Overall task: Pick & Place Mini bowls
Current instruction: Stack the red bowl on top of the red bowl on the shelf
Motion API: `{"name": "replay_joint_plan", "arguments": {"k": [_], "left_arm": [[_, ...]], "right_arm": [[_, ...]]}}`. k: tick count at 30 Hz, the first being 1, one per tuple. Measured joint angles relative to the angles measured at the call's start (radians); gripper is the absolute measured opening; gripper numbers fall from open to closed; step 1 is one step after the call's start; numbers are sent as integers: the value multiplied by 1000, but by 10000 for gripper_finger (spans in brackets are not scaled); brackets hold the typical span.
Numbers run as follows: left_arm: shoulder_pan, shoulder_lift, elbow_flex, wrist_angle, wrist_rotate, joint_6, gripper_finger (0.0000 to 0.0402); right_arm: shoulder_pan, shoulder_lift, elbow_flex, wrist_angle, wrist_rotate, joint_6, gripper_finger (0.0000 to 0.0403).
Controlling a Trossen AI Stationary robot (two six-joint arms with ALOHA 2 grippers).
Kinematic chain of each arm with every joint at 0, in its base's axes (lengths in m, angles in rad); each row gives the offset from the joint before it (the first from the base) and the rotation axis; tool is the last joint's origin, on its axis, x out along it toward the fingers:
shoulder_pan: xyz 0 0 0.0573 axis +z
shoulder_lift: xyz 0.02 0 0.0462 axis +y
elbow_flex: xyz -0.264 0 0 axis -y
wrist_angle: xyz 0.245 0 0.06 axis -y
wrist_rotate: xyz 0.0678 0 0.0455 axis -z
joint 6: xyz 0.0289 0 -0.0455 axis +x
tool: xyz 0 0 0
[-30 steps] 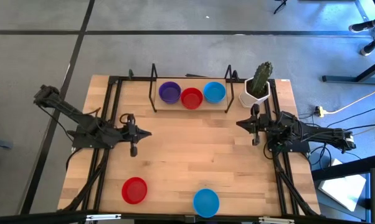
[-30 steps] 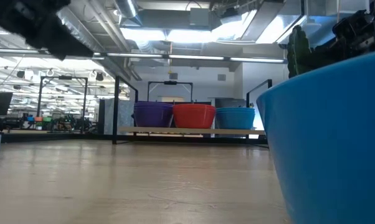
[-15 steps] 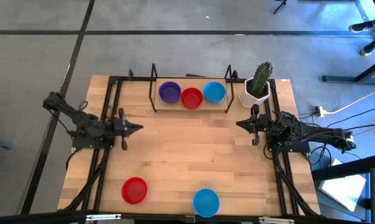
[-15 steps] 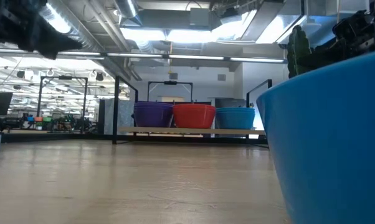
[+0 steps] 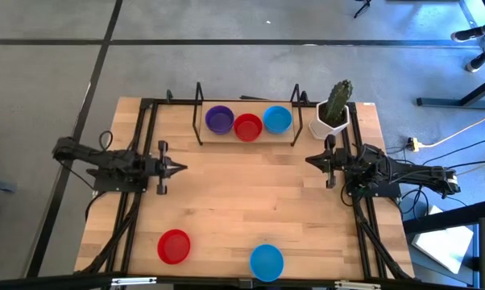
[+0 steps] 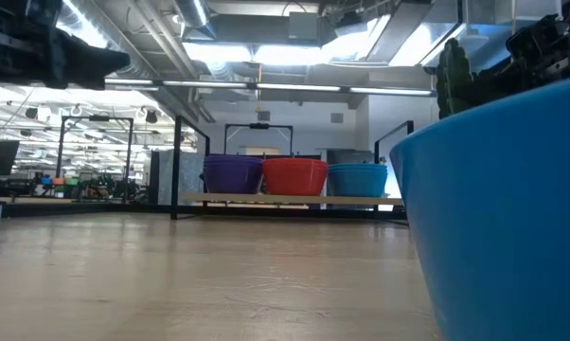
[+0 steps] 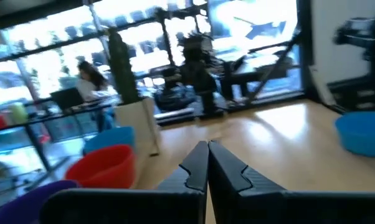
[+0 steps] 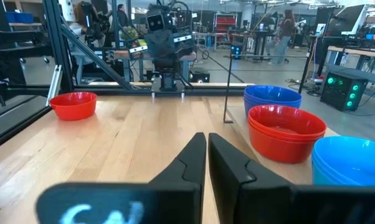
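1. Bowls: purple [image 5: 219, 119], red [image 5: 248, 127] and blue [image 5: 277, 119] stacks, upright, on the far rack [image 5: 246, 138]; loose red bowl [image 5: 174, 246] and blue bowl [image 5: 267, 262] near.
2. Left gripper [image 5: 178, 167] closed, empty, has drawn back left; right gripper [image 5: 311, 159] closed, unmoved.

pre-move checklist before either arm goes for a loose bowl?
1. Left gripper empty and shut, at the table's left side: ok.
2. Right gripper empty and shut, near the cactus pot: ok.
3. Loose red bowl upright, nothing around it: ok.
4. Loose blue bowl upright at the near edge: ok.
5. Rack holds purple, red and blue stacks in a row: ok.
6. Number of bowls per stack: cannot tell.
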Motion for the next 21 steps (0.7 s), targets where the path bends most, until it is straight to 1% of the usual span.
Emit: {"name": "replay_joint_plan", "arguments": {"k": [3, 6, 8, 11, 21], "left_arm": [[41, -2, 0, 0, 4, 0, 2], [68, -11, 0, -7, 36, -23, 1], [80, -10, 0, -45, 60, -34, 1], [87, -10, 0, -47, 82, -42, 2], [87, -5, 0, -47, 75, -24, 2]], "right_arm": [[0, 0, 0, -11, 0, 0, 21], [0, 0, 0, -34, 0, 0, 21], [0, 0, 0, -54, 0, 1, 21], [0, 0, 0, -63, 0, 2, 21], [0, 0, 0, -23, 0, 2, 21]]}}
